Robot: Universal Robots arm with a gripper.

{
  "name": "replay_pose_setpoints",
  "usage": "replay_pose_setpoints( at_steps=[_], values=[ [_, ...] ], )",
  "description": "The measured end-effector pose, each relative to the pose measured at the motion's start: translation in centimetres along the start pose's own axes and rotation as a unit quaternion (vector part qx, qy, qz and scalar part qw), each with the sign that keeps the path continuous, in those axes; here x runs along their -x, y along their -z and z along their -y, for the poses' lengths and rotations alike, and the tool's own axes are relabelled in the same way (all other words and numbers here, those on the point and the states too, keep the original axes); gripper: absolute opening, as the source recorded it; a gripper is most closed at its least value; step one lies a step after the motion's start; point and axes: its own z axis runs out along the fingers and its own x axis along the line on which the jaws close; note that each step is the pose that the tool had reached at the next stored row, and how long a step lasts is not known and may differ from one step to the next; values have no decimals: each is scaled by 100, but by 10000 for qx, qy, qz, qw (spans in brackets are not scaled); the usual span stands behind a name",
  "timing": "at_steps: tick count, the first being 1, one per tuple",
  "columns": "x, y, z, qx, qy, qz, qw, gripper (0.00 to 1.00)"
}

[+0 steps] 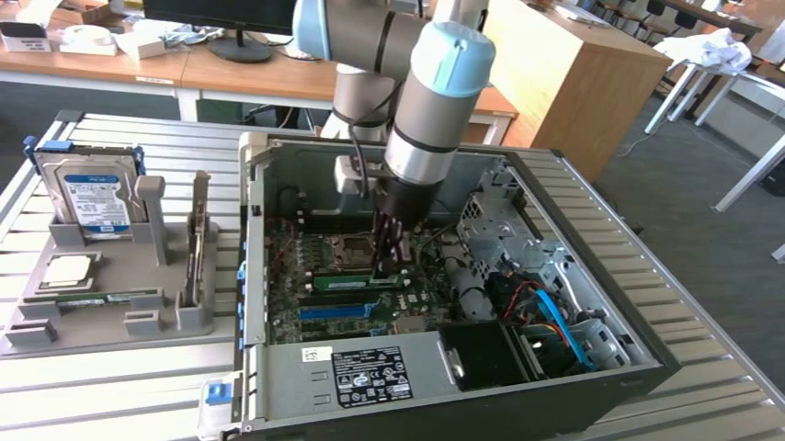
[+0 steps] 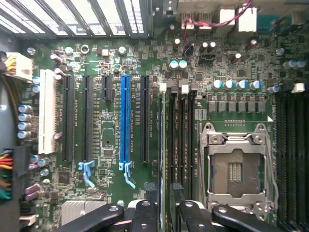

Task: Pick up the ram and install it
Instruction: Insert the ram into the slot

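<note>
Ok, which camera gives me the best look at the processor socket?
The wrist view: the processor socket sits face-on and unobstructed, its metal frame and centre plain. The exterior view shows the socket small and slanted, at the exterior view's left of the pincer.

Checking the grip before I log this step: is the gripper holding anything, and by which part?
Nothing looks held: the gripper stands open astride the ram, which sits edge-up in the motherboard.

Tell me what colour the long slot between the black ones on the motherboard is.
Blue. The slot shows best in the wrist view.
</note>
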Motion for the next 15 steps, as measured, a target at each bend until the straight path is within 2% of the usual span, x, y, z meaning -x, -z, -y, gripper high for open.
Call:
replay_pose_setpoints(
  at_steps=[15],
  values=[
    [-10,566,-14,0,0,0,10000,25]
  ],
)
